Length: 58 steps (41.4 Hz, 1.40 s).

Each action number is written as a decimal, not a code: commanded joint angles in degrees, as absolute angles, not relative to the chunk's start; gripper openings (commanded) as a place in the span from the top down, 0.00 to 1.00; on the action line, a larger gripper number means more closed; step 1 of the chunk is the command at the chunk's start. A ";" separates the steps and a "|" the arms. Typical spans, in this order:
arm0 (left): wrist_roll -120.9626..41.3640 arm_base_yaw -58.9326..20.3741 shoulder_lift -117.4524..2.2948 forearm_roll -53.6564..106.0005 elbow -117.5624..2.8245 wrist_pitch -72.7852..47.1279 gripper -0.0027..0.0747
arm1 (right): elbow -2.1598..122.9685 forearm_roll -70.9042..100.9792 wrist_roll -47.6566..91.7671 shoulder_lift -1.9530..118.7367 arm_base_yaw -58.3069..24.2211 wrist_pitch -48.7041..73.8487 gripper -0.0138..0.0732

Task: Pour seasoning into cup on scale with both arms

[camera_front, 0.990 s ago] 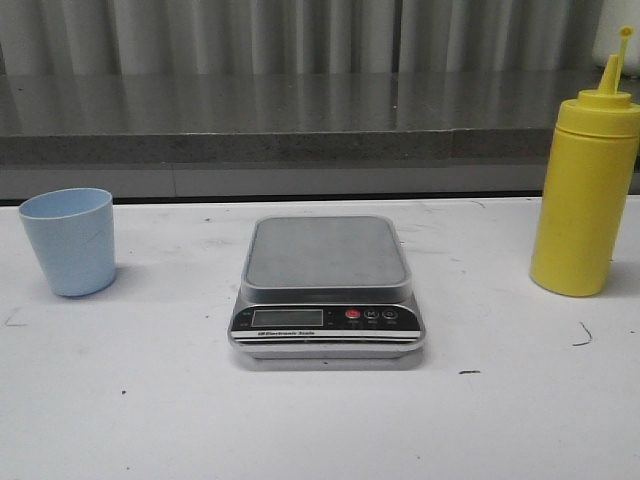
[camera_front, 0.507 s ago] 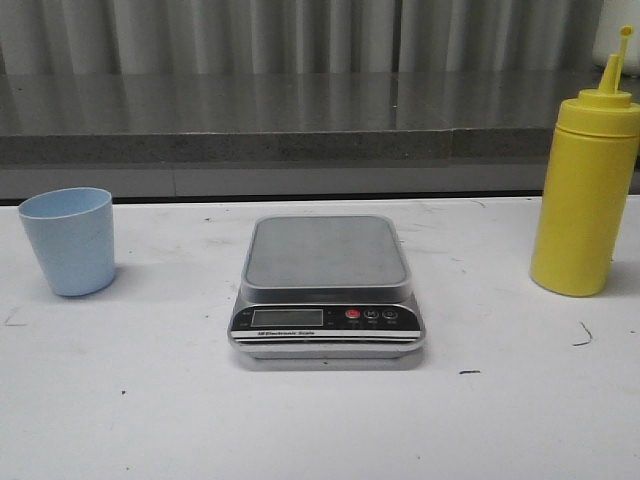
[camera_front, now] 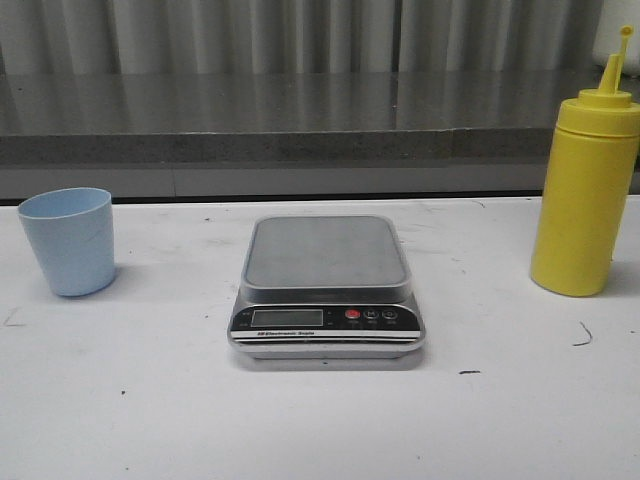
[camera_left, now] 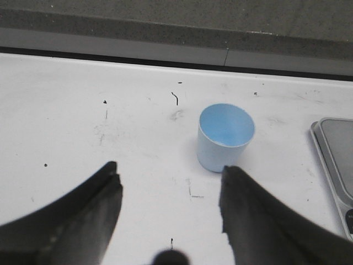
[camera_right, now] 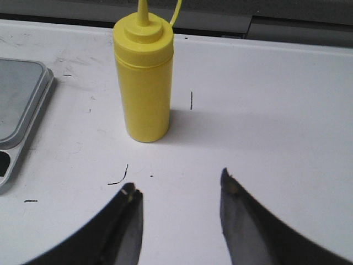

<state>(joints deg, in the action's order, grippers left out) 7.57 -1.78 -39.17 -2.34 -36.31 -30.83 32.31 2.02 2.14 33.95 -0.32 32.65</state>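
Left hand (camera_left: 168, 190): fingers spread wide, nothing between them, poised above bare table (camera_left: 83, 127). The cup (camera_left: 225, 136) stands upright just past the fingertips, nearer the one finger (camera_left: 251, 221) than the other, not touching either. Cup is pale blue, mouth up; inside looks empty as far as can be seen. A corner of the scale (camera_left: 333, 154) shows at the frame edge beyond the cup.

Right hand (camera_right: 179, 193): fingers likewise parted, gripping nothing, over the white tabletop. The seasoning (camera_right: 143, 83), a yellow squeeze bottle, stands upright ahead of the fingertips, apart from them, cap on and nozzle pointing up. Scale edge visible to one side of the bottle.

Front view: neither hand shows. Scale sits centre of the table, steel platform bare, black panel with display, one red button and two dark ones facing the camera; display reading too small to tell. Cup well apart to the left of the scale, bottle well apart to the right near the frame edge. Table surface white with small dark scuff marks (camera_front: 583, 335). Grey ledge (camera_front: 300, 145) behind the table.
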 commanded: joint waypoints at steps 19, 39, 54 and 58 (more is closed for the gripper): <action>7.85 -1.89 -71.60 -2.55 -60.03 -40.36 0.35 | 33.84 1.54 2.74 34.27 -0.13 29.09 0.37; 6.39 -5.52 -96.73 -2.35 -76.10 -44.84 0.35 | 33.84 1.54 2.74 34.27 -0.13 29.15 0.37; 6.39 -6.49 -105.70 -2.13 -82.80 -44.84 0.52 | 33.84 1.54 2.74 34.27 -0.13 29.27 0.37; 6.39 -6.49 -105.85 -1.47 -82.88 -44.95 0.68 | 33.84 1.54 2.74 34.27 -0.13 29.27 0.37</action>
